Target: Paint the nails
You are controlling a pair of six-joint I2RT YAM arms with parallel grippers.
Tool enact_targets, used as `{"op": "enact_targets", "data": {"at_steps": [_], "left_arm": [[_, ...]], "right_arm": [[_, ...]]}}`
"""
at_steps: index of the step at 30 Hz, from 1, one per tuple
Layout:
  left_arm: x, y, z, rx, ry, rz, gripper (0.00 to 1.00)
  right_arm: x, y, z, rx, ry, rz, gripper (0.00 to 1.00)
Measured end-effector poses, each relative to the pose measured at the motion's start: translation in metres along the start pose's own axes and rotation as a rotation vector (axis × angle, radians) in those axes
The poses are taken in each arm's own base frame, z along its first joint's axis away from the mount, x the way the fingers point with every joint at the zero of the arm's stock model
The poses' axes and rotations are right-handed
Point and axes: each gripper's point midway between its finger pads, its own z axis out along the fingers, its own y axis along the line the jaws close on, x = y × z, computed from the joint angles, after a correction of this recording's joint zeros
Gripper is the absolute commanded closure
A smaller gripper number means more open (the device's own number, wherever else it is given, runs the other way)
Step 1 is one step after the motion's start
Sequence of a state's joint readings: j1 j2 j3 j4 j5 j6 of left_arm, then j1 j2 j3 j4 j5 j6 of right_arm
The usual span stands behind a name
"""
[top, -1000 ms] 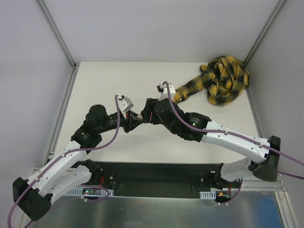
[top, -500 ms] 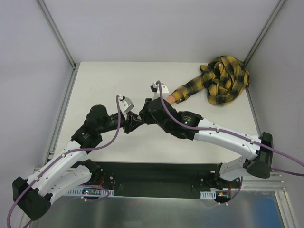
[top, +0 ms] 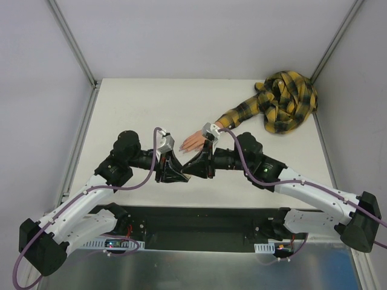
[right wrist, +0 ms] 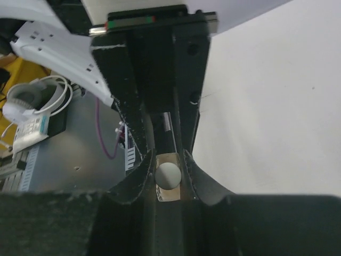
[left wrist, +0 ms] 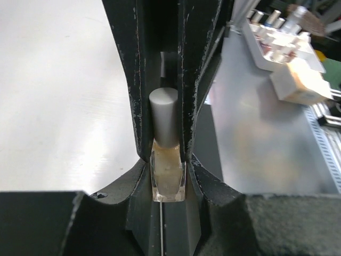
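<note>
The left gripper (left wrist: 168, 165) has its fingers clamped on the glass body of a small beige bottle (left wrist: 168, 184). Facing it, the right gripper (right wrist: 169, 170) has its fingers pressed together on the bottle's grey cap (left wrist: 163, 114). Just behind them on the table (top: 139, 103) lies the mannequin hand (top: 195, 142), fingers pointing left. The nails (top: 183, 147) at its fingertips are pale pink. Its plaid sleeve (top: 284, 103) is bunched at the far right.

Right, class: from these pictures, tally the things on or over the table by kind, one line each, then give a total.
robot arms: 2
bottle: 1
mannequin hand: 1
plaid sleeve: 1
total: 5
</note>
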State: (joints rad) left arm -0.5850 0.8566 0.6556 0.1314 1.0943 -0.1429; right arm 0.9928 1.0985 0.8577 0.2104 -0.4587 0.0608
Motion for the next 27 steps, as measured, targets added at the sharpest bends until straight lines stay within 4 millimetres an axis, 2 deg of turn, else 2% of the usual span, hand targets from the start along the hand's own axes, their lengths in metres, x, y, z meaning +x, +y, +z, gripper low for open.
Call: {"op": "enact_targets", "data": {"at_steps": [5, 6, 7, 8, 10, 13, 16, 22, 24, 27], "left_arm": [[0.001, -0.014, -0.001, 0.085, 0.01, -0.012, 1.0], [0.001, -0.014, -0.001, 0.087, 0.011, -0.011, 1.0], [0.001, -0.014, -0.001, 0.088, 0.01, -0.01, 1.0], [0.001, -0.013, -0.001, 0.082, 0.009, -0.009, 1.0], [-0.001, -0.009, 0.0, 0.058, 0.004, 0.004, 1.0], [-0.004, 0.001, 0.001, -0.008, -0.01, 0.04, 1.0], [-0.011, 0.019, -0.003, -0.129, -0.037, 0.086, 1.0], [-0.017, 0.042, -0.009, -0.274, -0.057, 0.118, 1.0], [-0.018, 0.047, -0.011, -0.306, -0.06, 0.12, 1.0], [-0.02, 0.052, -0.013, -0.341, -0.068, 0.127, 1.0]], "right_arm": [[0.001, 0.016, -0.003, -0.097, -0.008, -0.046, 1.0], [0.001, 0.016, -0.003, -0.099, -0.009, -0.047, 0.97], [0.0, 0.016, -0.003, -0.099, -0.01, -0.045, 0.74], [0.0, 0.015, -0.003, -0.09, -0.012, -0.04, 0.61], [-0.001, 0.01, -0.003, -0.049, -0.011, -0.014, 0.45], [-0.009, -0.006, -0.004, 0.103, -0.01, 0.057, 0.28], [-0.03, -0.017, -0.01, 0.275, -0.044, 0.125, 0.25], [-0.063, -0.02, -0.021, 0.496, -0.106, 0.201, 0.27], [-0.067, -0.024, -0.02, 0.557, -0.111, 0.217, 0.3], [-0.063, -0.033, -0.017, 0.632, -0.093, 0.231, 0.36]]}}
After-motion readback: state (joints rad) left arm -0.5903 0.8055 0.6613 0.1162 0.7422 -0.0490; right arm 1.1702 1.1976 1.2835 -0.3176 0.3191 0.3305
